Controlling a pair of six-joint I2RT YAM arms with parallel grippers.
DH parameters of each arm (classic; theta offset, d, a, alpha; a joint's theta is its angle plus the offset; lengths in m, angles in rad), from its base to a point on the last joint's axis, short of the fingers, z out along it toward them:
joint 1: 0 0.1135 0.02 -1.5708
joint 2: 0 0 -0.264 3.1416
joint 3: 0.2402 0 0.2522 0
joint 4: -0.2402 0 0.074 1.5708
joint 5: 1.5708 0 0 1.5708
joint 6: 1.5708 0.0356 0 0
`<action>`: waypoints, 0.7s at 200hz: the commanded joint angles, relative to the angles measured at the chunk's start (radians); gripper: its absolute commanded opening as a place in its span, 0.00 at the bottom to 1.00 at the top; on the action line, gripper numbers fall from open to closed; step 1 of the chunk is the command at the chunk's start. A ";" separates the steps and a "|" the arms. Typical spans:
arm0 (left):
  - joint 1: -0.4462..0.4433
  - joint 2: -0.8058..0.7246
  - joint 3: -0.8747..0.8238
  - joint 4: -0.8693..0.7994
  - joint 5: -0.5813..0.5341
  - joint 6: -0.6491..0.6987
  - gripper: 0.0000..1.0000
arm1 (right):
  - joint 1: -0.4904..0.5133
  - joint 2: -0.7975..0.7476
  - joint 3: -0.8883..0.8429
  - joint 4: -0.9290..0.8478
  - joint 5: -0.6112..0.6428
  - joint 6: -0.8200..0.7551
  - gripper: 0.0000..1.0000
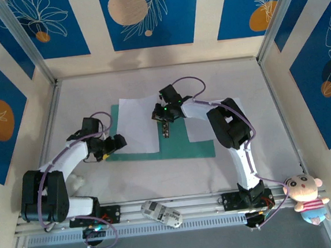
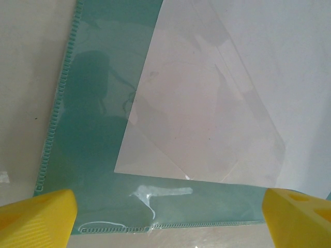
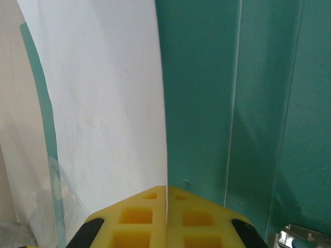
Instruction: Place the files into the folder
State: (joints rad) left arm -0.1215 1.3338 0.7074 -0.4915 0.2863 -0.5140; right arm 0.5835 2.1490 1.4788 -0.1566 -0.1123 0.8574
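The teal folder [image 1: 179,149] lies open on the table. One white file [image 1: 137,123] rests on its left cover, its right edge lifted. My right gripper [image 1: 164,118] is shut on that edge; in the right wrist view the yellow jaws [image 3: 166,194] pinch the sheet [image 3: 103,113] upright beside the folder [image 3: 207,93]. The spine's metal clip [image 3: 305,235] shows at the lower right. A second file [image 1: 197,127] lies on the right side, partly under the right arm. My left gripper [image 1: 114,145] hovers open over the folder's near left corner [image 2: 88,155], with the sheet [image 2: 207,113] ahead of it.
Frame walls enclose the table on three sides. A white device [image 1: 162,213] lies on the front rail between the arm bases. A plush toy [image 1: 304,196] sits at the front right corner. A small white object [image 1: 78,181] lies near the left arm.
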 commanded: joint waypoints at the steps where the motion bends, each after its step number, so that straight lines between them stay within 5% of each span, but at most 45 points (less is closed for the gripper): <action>1: 0.012 -0.001 0.004 -0.027 -0.003 0.011 0.93 | 0.014 0.018 0.032 -0.003 -0.024 -0.035 0.00; 140: 0.011 -0.005 -0.006 -0.029 -0.007 0.012 0.93 | 0.019 0.041 0.042 0.004 -0.131 -0.144 0.00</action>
State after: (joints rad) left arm -0.1215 1.3338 0.7074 -0.4923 0.2863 -0.5140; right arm 0.6022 2.1643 1.4868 -0.1276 -0.1967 0.7612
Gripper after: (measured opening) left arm 0.927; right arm 0.056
